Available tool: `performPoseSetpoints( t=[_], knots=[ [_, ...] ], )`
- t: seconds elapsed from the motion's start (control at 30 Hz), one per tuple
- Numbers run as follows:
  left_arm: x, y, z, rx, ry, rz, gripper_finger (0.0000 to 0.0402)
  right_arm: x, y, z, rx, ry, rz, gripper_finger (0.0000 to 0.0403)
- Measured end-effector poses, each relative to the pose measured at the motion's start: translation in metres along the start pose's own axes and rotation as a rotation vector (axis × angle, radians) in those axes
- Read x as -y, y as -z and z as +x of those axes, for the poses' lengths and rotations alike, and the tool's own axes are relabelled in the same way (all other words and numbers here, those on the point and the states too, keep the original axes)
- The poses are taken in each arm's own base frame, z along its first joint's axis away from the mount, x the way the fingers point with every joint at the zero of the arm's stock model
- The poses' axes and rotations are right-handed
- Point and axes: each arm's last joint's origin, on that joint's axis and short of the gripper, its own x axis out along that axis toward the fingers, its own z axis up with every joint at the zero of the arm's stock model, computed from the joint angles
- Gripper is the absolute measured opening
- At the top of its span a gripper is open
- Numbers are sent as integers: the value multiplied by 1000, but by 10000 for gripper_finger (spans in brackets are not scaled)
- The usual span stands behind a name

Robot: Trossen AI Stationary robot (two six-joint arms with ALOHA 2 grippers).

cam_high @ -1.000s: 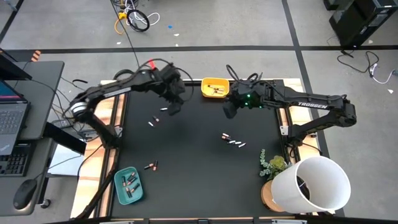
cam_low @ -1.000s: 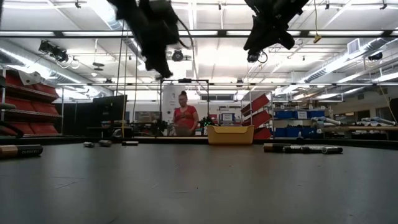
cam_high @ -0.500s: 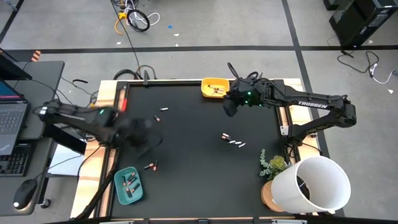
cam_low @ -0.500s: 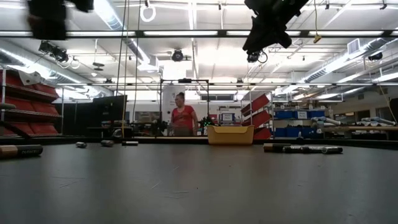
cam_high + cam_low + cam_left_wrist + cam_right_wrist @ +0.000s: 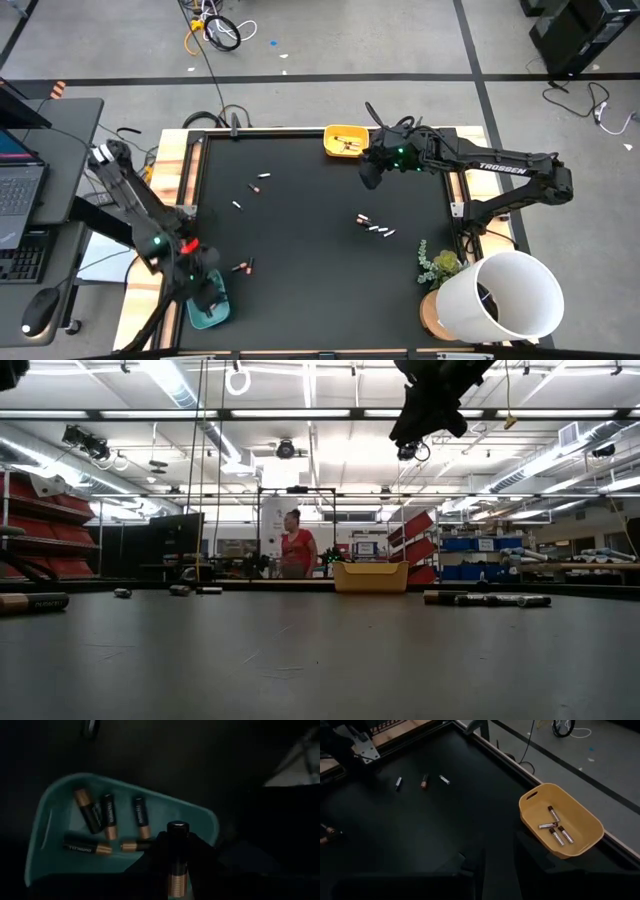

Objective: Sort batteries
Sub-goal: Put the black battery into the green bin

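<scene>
Left gripper (image 5: 177,870) clamped on copper-and-black battery (image 5: 177,857), hovering over near-left teal tray (image 5: 50,820) for dropping with matching cells; right gripper (image 5: 371,172) empty, fingers apart, waiting beside yellow tray (image 5: 333,133).

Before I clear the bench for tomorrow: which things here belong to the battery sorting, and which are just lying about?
Part of the job:
- teal tray with copper-and-black batteries
- yellow tray with silvery batteries
- loose batteries on the black mat
- left gripper, holding a copper-and-black battery over the teal tray
- right gripper, near the yellow tray

Lying about:
- white bucket
- small plant
- laptop
</scene>
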Motion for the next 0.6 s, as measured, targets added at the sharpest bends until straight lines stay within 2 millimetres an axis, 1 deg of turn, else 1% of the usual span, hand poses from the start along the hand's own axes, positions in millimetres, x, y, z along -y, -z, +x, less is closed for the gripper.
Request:
performPoseSetpoints(
  t=[0.17, 0.3, 0.47, 0.6],
  knots=[
    [-9, 10, 26, 32, -57, -98, 52, 0, -2, 0, 12, -16, 6, 87],
    [-22, 13, 42, 61, -110, -177, 52, 0, -2, 0, 8, -29, 9, 87],
    [-40, 13, 56, 80, -145, -229, 52, -1, -1, 0, -2, -57, 15, 87],
    [-44, 12, 61, 68, -130, -257, 52, -1, -1, 0, -9, -59, 15, 87]
  ],
)
